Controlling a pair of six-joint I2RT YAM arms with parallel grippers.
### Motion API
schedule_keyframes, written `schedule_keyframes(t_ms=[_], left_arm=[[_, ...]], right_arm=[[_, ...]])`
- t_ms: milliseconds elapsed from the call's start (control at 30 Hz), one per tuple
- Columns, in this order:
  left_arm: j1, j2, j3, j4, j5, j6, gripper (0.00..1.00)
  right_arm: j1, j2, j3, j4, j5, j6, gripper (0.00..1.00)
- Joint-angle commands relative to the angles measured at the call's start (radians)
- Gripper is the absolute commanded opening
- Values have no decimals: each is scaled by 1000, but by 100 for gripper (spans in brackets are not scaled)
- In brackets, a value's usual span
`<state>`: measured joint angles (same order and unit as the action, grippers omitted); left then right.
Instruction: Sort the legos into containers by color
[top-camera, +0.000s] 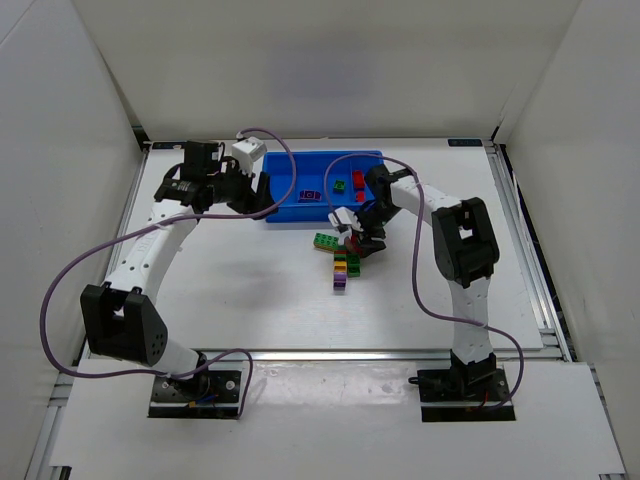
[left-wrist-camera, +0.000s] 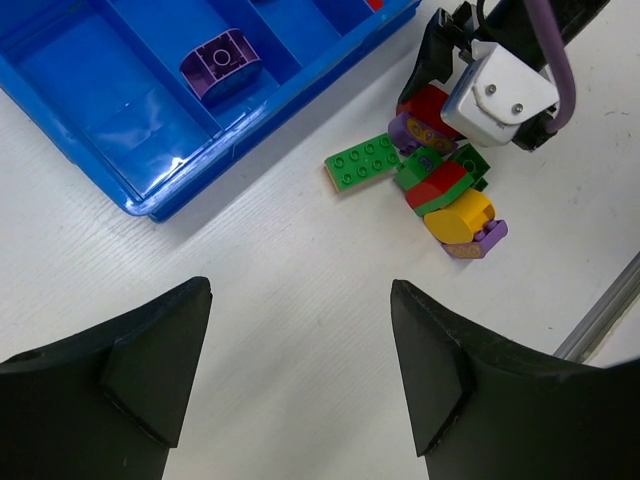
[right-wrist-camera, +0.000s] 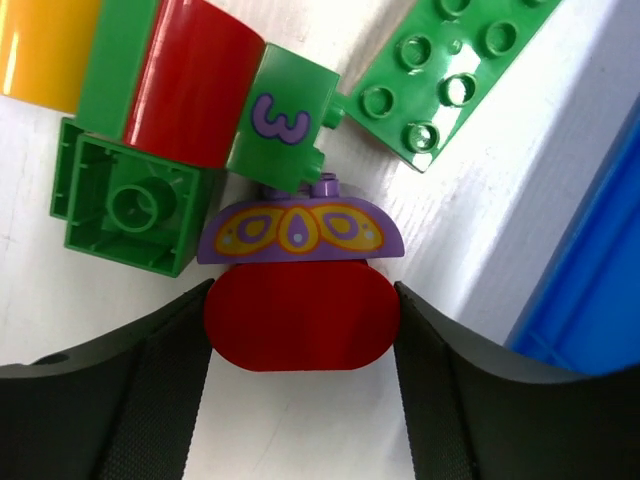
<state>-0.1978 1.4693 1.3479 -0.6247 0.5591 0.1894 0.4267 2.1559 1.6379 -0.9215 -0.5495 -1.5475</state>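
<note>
My right gripper (right-wrist-camera: 300, 322) is down at the pile of legos (top-camera: 345, 262), just in front of the blue tray (top-camera: 285, 212). Its two fingers press on both sides of a red rounded lego (right-wrist-camera: 300, 312). A purple arched lego with a butterfly print (right-wrist-camera: 300, 232) rests against that red one. Around them lie a green lego marked 3 (right-wrist-camera: 285, 118), a green flat plate (right-wrist-camera: 450, 70), another red lego (right-wrist-camera: 190, 80), a green hollow one (right-wrist-camera: 130, 205) and a yellow one (right-wrist-camera: 40, 50). My left gripper (left-wrist-camera: 300, 340) hangs open over bare table near the tray's left front corner.
In the tray's compartments (left-wrist-camera: 100, 90) lie a purple lego (left-wrist-camera: 222, 62), a green one (top-camera: 340, 185) and a red one (top-camera: 357, 182). The right wrist's white camera block (left-wrist-camera: 500, 90) sits over the pile. White walls enclose the table.
</note>
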Motion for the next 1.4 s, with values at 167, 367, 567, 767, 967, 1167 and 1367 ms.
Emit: schedule_keyframes(t_ms=[167,367,567,767,967,1167,1367], left_arm=[[8,-17,-42,13,44,-57,81],[8,-115,-151,94,117,-154,81],[8,-233,-279,243,269,-310,83],[9,-175,-274,390,447,-543,83],[8,-101,-228,493,463,-668,83],[6,-24,-164,507,486,-696,83],[1,12,-158,503,479,-683,83]], right_arm=[[3,-39,-35,67,-1,85,37],[-22,-198,-46,104,-50,289,26],[-39,-404,-53,231,-87,576,24],[38,-496,-95,373,-60,817,23],[133,-501,-109,432,-17,899,23],[179,-461,-63,449,8,920,23],[195,-438,-20,438,14,912,23]])
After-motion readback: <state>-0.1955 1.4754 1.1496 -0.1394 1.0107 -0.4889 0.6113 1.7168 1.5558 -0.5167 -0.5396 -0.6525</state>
